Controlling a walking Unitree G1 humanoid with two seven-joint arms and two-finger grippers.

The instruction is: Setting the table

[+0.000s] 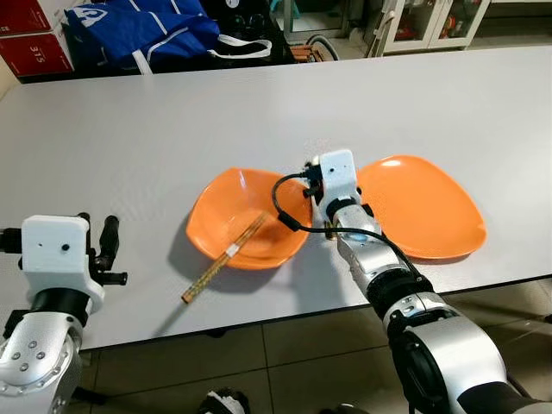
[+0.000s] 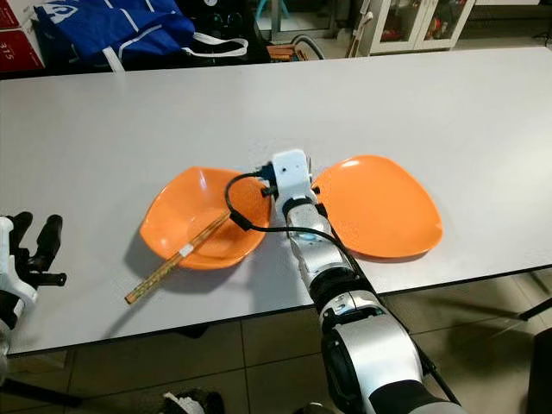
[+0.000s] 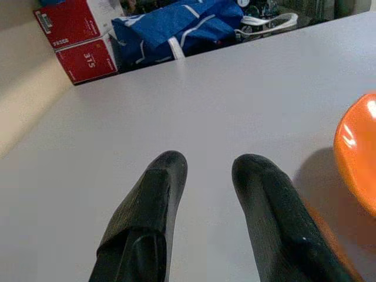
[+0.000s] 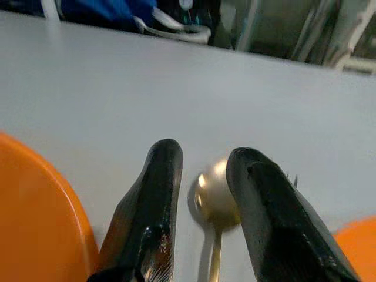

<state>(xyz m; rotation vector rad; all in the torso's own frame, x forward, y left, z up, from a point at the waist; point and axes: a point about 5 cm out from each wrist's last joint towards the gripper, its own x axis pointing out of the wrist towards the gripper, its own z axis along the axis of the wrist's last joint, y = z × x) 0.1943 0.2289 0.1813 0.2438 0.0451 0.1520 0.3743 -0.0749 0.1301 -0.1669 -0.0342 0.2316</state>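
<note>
An orange bowl (image 1: 246, 220) sits near the front of the grey table (image 1: 129, 129), with an orange plate (image 1: 423, 207) to its right. A pair of chopsticks (image 1: 222, 259) leans on the bowl's front rim, its lower end in the bowl. My right arm's white wrist (image 1: 335, 179) hovers over the gap between bowl and plate. In the right wrist view my right gripper (image 4: 202, 153) is open, its fingers either side of a gold spoon (image 4: 216, 197) on the table. My left gripper (image 1: 110, 250) is open and holds nothing at the front left edge, left of the bowl.
A blue bag (image 1: 142, 26) lies at the table's far edge, with red boxes (image 1: 30, 39) at the far left. Chairs and cabinets stand behind the table. The table's front edge runs just below the bowl and plate.
</note>
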